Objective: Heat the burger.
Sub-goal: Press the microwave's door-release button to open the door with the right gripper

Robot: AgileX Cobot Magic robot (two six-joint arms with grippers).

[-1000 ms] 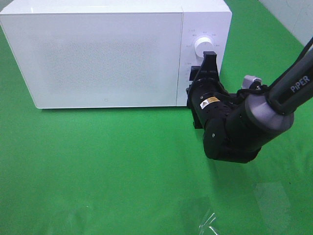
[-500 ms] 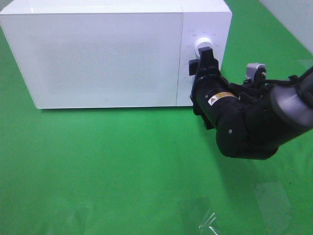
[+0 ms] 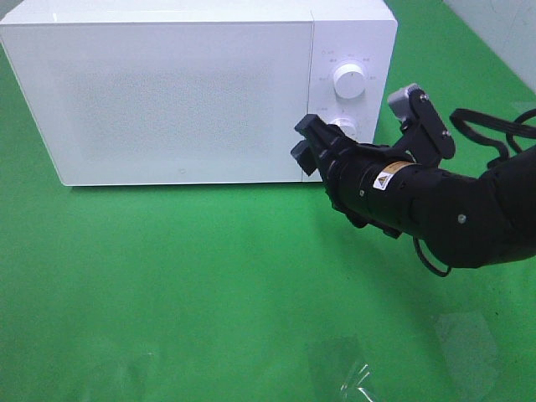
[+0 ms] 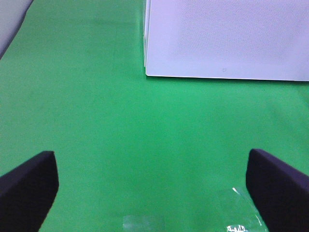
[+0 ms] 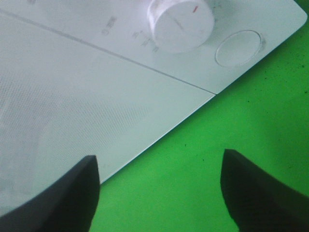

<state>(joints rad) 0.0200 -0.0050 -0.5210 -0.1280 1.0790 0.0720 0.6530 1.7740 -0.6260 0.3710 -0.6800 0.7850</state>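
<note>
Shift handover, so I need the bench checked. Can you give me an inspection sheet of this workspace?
Surface: green cloth, lying flat.
Job's things: burger: nothing seen. White microwave at the back, door shut, upper knob and lower knob on its panel.
Clutter: clear film on the cloth's near edge.
Grippers: right gripper open, holding nothing, in front of the lower knob; left gripper open, holding nothing, above bare cloth.
Cables: black cable looped beside the right arm.
Surroundings: pale wall beyond the cloth, far right.
</note>
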